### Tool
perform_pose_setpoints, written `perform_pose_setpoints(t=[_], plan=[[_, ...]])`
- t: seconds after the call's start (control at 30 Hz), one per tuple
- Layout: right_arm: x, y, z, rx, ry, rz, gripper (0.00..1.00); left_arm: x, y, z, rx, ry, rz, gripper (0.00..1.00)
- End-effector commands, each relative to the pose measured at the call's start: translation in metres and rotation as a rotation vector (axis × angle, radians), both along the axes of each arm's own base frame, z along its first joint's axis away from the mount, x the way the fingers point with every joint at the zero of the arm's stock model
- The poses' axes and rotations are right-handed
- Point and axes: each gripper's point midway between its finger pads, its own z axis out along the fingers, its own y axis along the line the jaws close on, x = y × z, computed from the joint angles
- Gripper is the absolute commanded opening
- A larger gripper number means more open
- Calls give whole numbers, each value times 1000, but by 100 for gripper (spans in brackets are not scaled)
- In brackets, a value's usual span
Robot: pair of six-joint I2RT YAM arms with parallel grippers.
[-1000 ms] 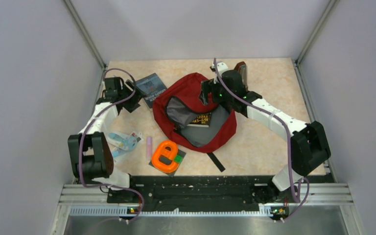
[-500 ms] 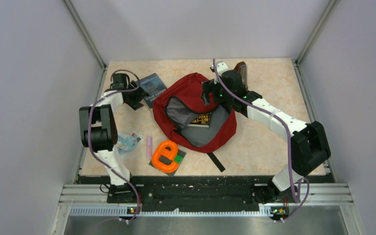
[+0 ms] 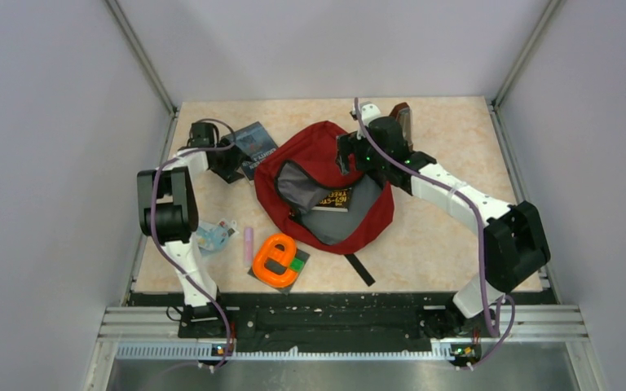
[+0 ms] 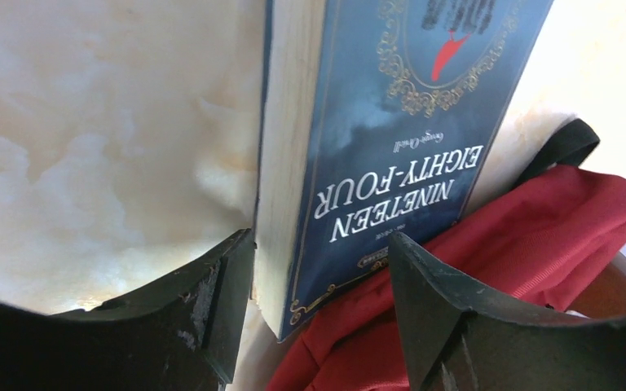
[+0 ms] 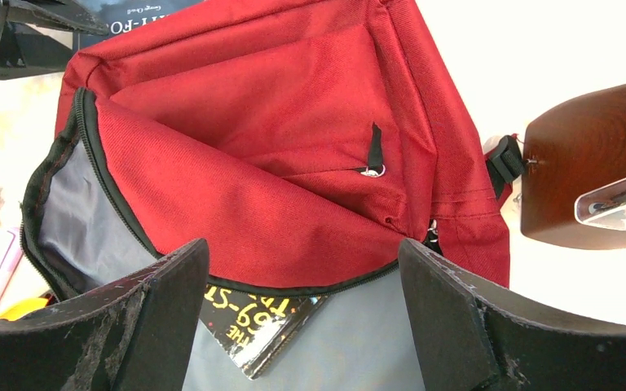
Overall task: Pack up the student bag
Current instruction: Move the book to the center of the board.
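The left arm has swung in from the lower left of the overhead view, its elbow now raised and closer to the middle left. Its claw [image 3: 225, 165] has slid over to the near end of the blue book [image 3: 253, 145]. The right arm has not shifted.

The student bag [image 3: 314, 147] lies at the centre of the surface [image 3: 440, 236]. Its red flap is thrown back toward the top of the frame, and the grey lining is open toward the bottom. A black book with yellow lettering [image 3: 332, 198] lies inside on the lining.

The left claw is spread. In its wrist view the book's lower end sits between the two fingers, page edge toward the left finger [image 4: 224, 301] and cover toward the right one. I cannot tell whether either finger touches it. The red fabric of the bag lies just beyond the book's corner, at the lower right of that view, so the bag is right beside this claw.

The right claw [image 5: 303, 252] is also spread and holds nothing. It hangs over the upper right of the bag, with the zipper rim and red flap between its fingers in the wrist view. The brown metronome [image 3: 402, 118] stands just beside the bag at the upper right.

An orange e-shaped object [image 3: 275, 261] and a pink stick [image 3: 249, 243] lie at the lower left, apart from the bag.
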Motion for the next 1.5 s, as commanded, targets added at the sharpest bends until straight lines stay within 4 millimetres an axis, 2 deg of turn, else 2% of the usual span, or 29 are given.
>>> perform_pose_setpoints(t=[0.0, 0.3, 0.63, 0.7, 0.9, 1.03, 1.13, 1.23, 1.33, 1.37, 1.47], plan=[[7, 4, 14, 10, -42, -2, 84, 21, -13, 23, -42, -89, -36, 65], [7, 2, 9, -1, -34, -11, 83, 31, -19, 51, -49, -179, -30, 62], [7, 0, 4, -14, -24, -17, 83, 43, -32, 69, -84, -300, -56, 61], [7, 0, 2, -19, -20, -17, 83, 43, -33, 62, -88, -285, -61, 60], [7, -2, 1, -26, -18, -21, 83, 33, -29, 17, -45, -158, -66, 59], [7, -3, -1, -32, -15, -26, 83, 27, -23, -6, 5, -56, -65, 54], [7, -4, 0, -34, -18, -30, 83, 26, -21, -15, 24, -12, -67, 47], [7, -5, -1, -38, -18, -32, 83, 23, -19, -22, 50, 14, -81, 23], [8, -5, 1, -36, -22, -35, 83, 16, -9, -28, 110, 47, -79, 4], [7, -6, 1, -38, -23, -36, 83, 13, -5, -30, 127, 59, -77, 0], [7, -7, 2, -38, -25, -41, 83, 0, 8, -31, 149, 79, -52, 0]])
